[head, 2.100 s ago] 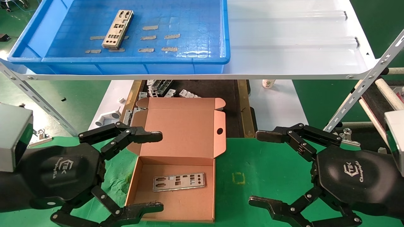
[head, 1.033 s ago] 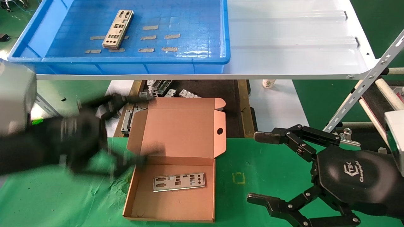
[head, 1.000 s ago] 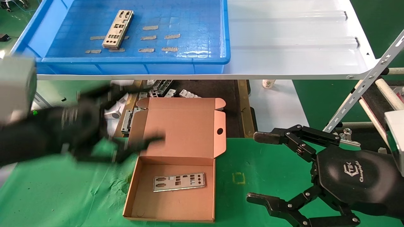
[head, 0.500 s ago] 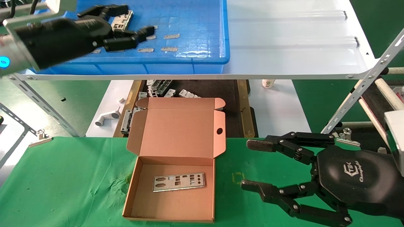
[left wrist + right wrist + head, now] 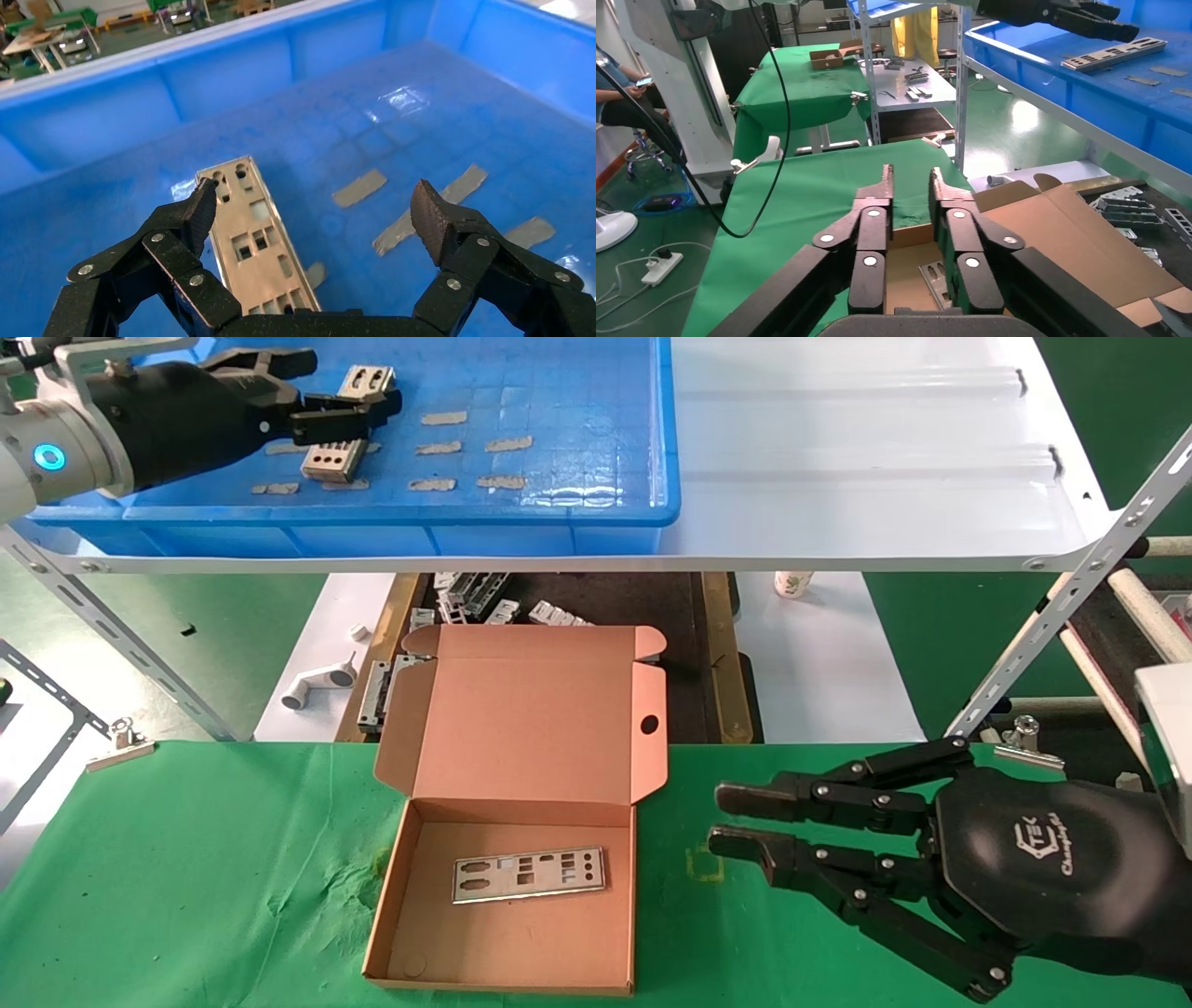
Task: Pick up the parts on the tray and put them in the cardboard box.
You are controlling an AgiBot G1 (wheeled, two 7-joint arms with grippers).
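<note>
Progress check: you have one thin silver punched metal plate [image 5: 528, 875] lying flat on the floor of the small brown corrugated cardboard box [image 5: 507, 943], whose flap lid stands open toward 12 o'clock. One more silver plate [image 5: 346, 424] remains in the large shallow blue plastic tray [image 5: 596, 430], at about 11 o'clock from the box, lying among tan tape patches [image 5: 507, 444]. No other plates show in the tray, so you appear roughly halfway, with one pick and one drop left. Your left gripper [image 5: 313, 210] hovers low over that remaining plate with jaws spread wide and nothing between them; one fingertip [image 5: 202, 203] sits above the plate's edge, the other is well off to the side. Your right gripper [image 5: 736, 822] is parked at 3 o'clock from the box over the green cloth [image 5: 186, 877], jaws nearly closed with a narrow gap, holding nothing.
</note>
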